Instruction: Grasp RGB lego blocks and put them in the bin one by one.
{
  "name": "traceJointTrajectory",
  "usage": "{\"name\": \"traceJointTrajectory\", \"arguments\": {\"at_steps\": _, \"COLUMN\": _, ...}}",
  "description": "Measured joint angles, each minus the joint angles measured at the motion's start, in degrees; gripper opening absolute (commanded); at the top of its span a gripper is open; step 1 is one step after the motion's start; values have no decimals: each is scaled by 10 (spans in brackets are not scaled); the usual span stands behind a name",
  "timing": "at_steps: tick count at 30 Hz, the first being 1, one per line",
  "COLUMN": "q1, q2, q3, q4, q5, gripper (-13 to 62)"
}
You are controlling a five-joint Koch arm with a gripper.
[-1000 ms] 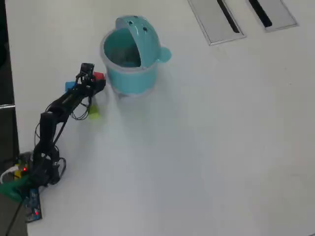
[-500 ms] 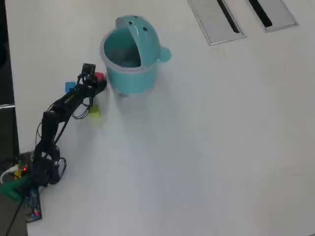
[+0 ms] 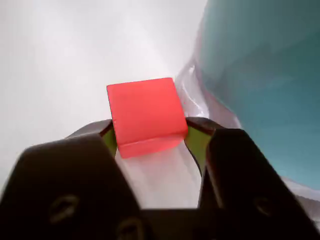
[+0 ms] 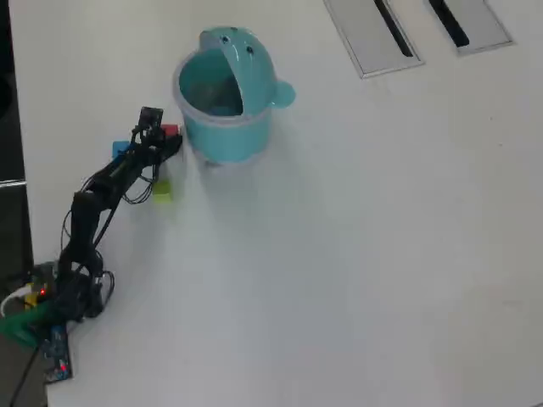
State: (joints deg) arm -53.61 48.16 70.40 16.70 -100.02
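Note:
In the wrist view a red lego block [image 3: 145, 107] sits between the green pads [image 3: 196, 142] of my gripper [image 3: 149, 132], and both pads press its sides. The teal wall of the bin [image 3: 260, 75] rises close on the right. From overhead, the gripper [image 4: 168, 141] holds the red block [image 4: 172, 131] just left of the bin [image 4: 222, 127], whose domed lid [image 4: 250, 64] stands flipped open. The blue block [image 4: 121, 151] lies left of the arm. Below the gripper, the yellow-green block [image 4: 161, 192] rests on the table.
Two flat grey panels [image 4: 373, 34] with dark slots lie at the top right of the white table [image 4: 365, 254]. The arm's base and cables [image 4: 51, 314] sit at the lower left, by the table's left edge.
The arm has barely shifted. The red block stays between the jaws beside the bin, and the other two blocks have not moved.

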Motion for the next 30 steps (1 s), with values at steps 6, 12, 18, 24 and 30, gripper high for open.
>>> {"name": "traceJointTrajectory", "arguments": {"at_steps": 6, "q1": -17, "q2": 15, "q3": 8, "q4": -1, "q5": 4, "gripper": 116}}
{"name": "traceJointTrajectory", "arguments": {"at_steps": 12, "q1": -18, "q2": 123, "q3": 93, "q4": 1, "q5": 6, "gripper": 116}}
{"name": "traceJointTrajectory", "arguments": {"at_steps": 18, "q1": -18, "q2": 226, "q3": 115, "q4": 25, "q5": 5, "gripper": 116}}
{"name": "traceJointTrajectory", "arguments": {"at_steps": 24, "q1": -18, "q2": 272, "q3": 116, "q4": 45, "q5": 6, "gripper": 115}}
{"name": "traceJointTrajectory", "arguments": {"at_steps": 30, "q1": -6, "q2": 312, "q3": 115, "q4": 56, "q5": 6, "gripper": 115}}
